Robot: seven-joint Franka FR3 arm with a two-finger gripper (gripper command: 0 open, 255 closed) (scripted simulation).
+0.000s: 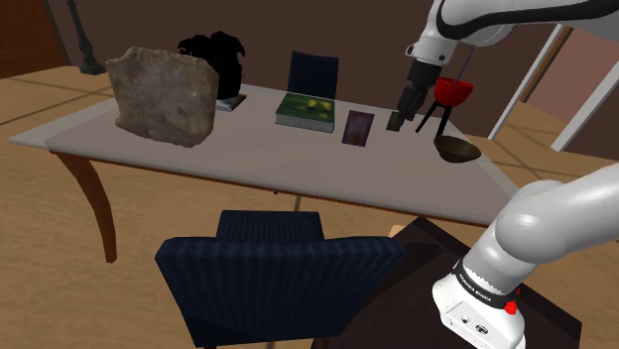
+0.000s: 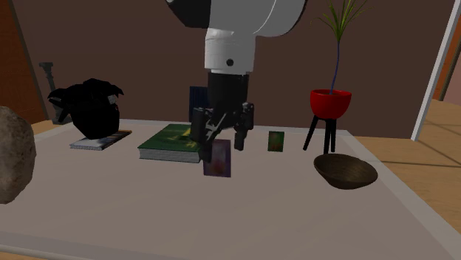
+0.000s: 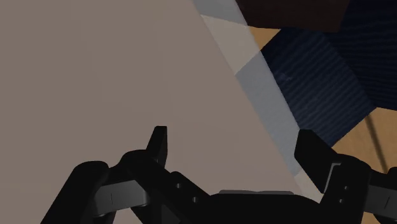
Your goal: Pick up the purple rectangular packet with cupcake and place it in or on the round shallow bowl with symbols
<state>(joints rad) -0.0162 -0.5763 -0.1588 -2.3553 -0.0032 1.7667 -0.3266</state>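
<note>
The gripper [image 2: 222, 137] hangs over bare table [image 1: 248, 164], fingers spread, gripping nothing. The purple packet [image 1: 357, 128] stands upright mid-table beside the green book [image 1: 309, 108]. The dark bowl [image 1: 457, 151] lies near the table's edge.

Rock [image 2: 13, 162] cut off at second exterior view's left, plant [image 2: 330, 103] leaves cropped above

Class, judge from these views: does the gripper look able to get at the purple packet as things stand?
Probably yes: the open gripper hangs close by the upright purple packet, and nothing seems to stand between them.
</note>
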